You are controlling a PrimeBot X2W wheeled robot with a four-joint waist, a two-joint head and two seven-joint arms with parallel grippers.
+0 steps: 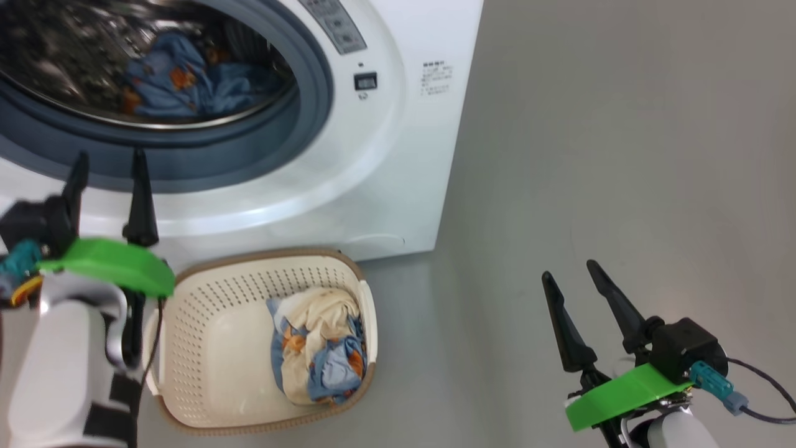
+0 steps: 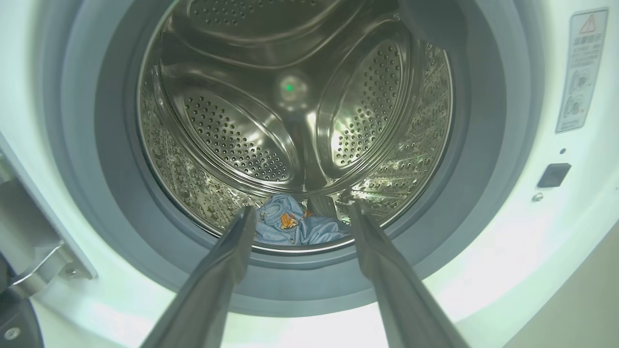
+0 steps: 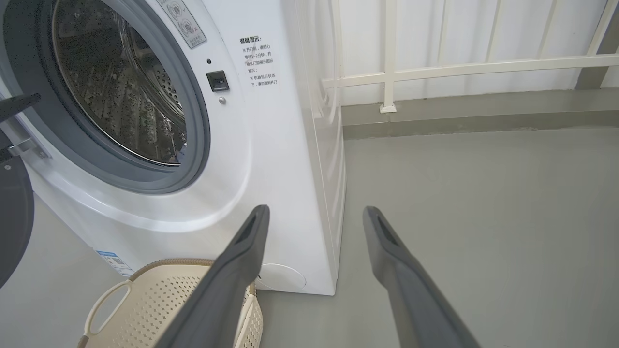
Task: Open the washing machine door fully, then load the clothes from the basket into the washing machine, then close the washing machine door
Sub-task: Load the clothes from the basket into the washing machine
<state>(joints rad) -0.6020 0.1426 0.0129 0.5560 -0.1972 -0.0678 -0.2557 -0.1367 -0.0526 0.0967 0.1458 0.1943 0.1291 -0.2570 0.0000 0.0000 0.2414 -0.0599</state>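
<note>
The white washing machine stands with its mouth uncovered; blue clothes with orange figures lie in the steel drum. On the floor in front sits the cream basket, holding a cream and blue pile of clothes at its right end. My left gripper is open and empty, just in front of the grey gasket, fingers pointing into the drum. My right gripper hangs open and empty over bare floor, right of the basket. The black rim of the washing machine door shows at the left edge of the right wrist view.
Grey floor spreads to the right of the machine. A white railing and a low kerb run behind it. The door hinge bracket sits at the left of the opening.
</note>
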